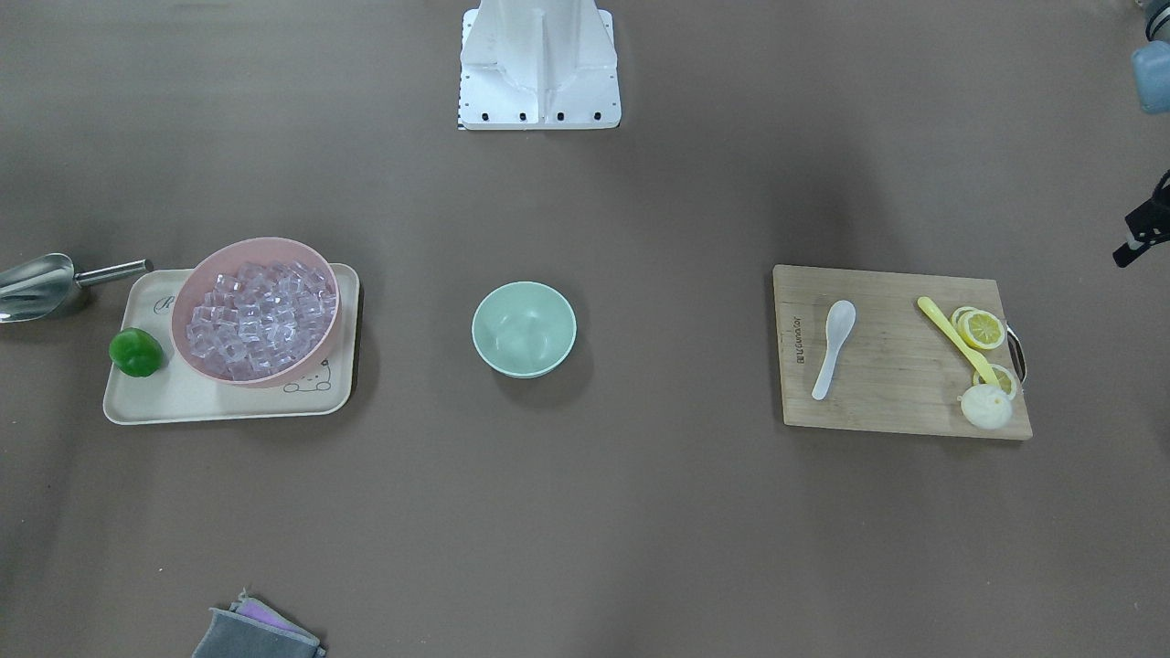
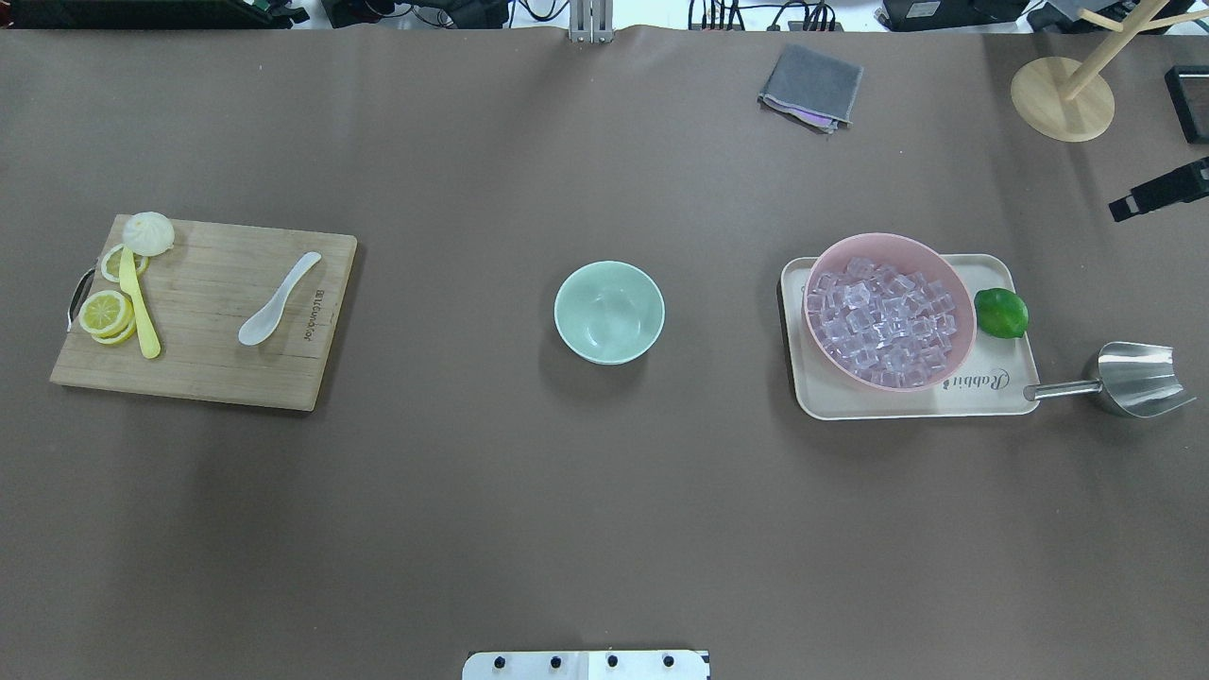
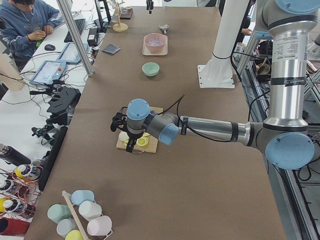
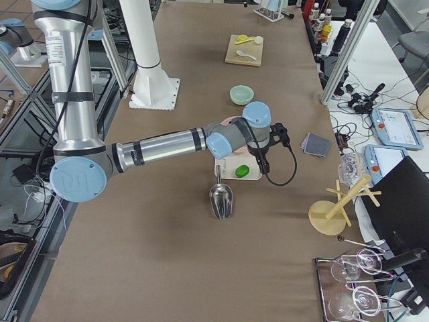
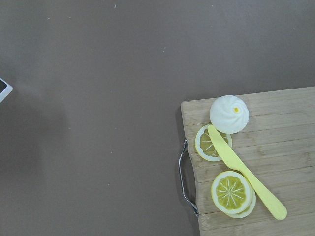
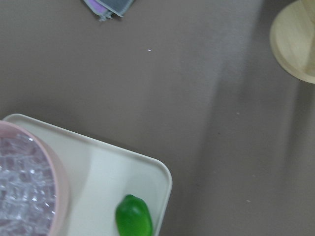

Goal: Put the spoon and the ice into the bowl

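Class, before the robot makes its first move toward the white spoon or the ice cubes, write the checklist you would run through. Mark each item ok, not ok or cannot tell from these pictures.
1. The bowl is upright and empty, standing alone mid-table: ok.
2. The spoon lies free on the cutting board, apart from the yellow utensil: ok.
3. The ice is heaped in the pink bowl, with nothing covering it: ok.
4. The left claw hangs over the board's end by the lemon slices. Open for the spoon: cannot tell.
5. The right claw hangs over the tray near the lime. Open: cannot tell.
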Motion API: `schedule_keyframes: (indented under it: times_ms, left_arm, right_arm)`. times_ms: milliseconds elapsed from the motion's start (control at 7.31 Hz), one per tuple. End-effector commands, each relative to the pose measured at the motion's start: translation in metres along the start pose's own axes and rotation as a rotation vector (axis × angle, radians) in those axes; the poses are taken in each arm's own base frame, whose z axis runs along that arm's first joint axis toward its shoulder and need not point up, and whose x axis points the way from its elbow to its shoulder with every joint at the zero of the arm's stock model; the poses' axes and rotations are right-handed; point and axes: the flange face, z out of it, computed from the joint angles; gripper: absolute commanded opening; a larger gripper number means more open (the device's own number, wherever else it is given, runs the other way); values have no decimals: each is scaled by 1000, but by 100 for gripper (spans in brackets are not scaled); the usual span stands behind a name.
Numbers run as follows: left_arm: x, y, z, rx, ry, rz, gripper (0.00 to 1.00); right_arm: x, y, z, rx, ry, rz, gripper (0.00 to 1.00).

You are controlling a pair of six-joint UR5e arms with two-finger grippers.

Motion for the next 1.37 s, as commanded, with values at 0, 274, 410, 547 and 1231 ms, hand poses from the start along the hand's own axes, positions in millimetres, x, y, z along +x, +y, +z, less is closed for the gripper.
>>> schedule_keyframes:
  times_ms: [0, 274, 410, 547, 1231]
  left_arm:
    - [82, -45, 34, -26, 47, -59, 97]
    - [145, -62, 75, -21, -8, -34, 97]
    - [159, -63, 84, -32, 2, -54, 97]
    - [178, -71, 94, -41, 15, -65, 97]
    - [210, -86, 134, -48, -17, -50, 97]
  right_arm:
    - [-90, -23, 14, 1, -59, 88, 99]
    - [-188, -16, 49, 28, -56, 73, 100]
    - [-241, -15, 76, 47, -39, 86, 100]
    - [-260, -5, 96, 44, -18, 74, 89]
    - [-249, 12, 135, 46, 97, 13, 75]
